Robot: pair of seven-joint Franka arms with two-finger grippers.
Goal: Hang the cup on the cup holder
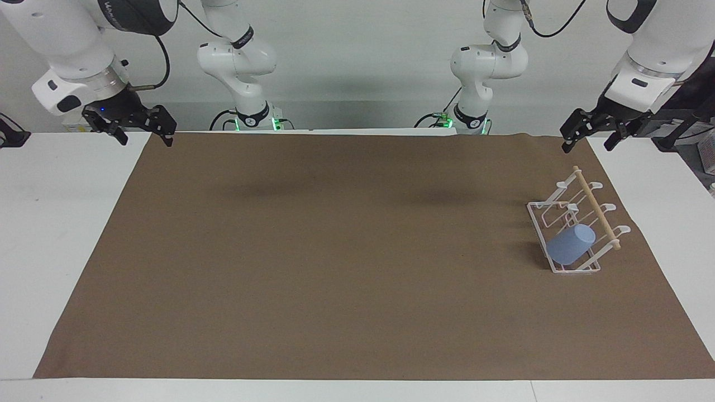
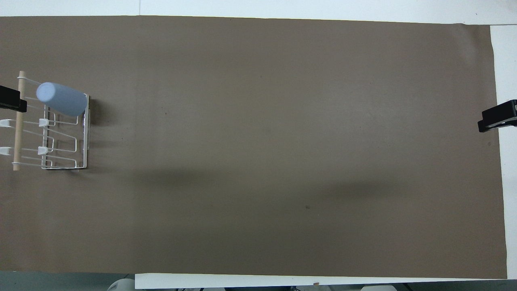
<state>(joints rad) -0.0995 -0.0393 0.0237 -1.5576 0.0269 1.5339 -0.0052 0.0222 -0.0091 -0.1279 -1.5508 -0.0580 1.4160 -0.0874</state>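
The light blue cup [image 1: 571, 244] sits tilted, upside down, on a prong of the white wire cup holder [image 1: 561, 214] at the left arm's end of the brown mat; it also shows in the overhead view [image 2: 61, 99], on the holder [image 2: 64, 150]. My left gripper [image 1: 586, 142] is open and empty, up in the air over the mat's edge near the holder; only a fingertip [image 2: 12, 99] shows from above. My right gripper [image 1: 144, 136] is open and empty, waiting over the mat's edge at the right arm's end; it also shows in the overhead view [image 2: 497, 116].
The brown mat [image 1: 335, 251] covers most of the white table [image 1: 50, 223]. The holder's wooden dowel [image 1: 596, 207] runs across its top, with two bare prongs beside the cup.
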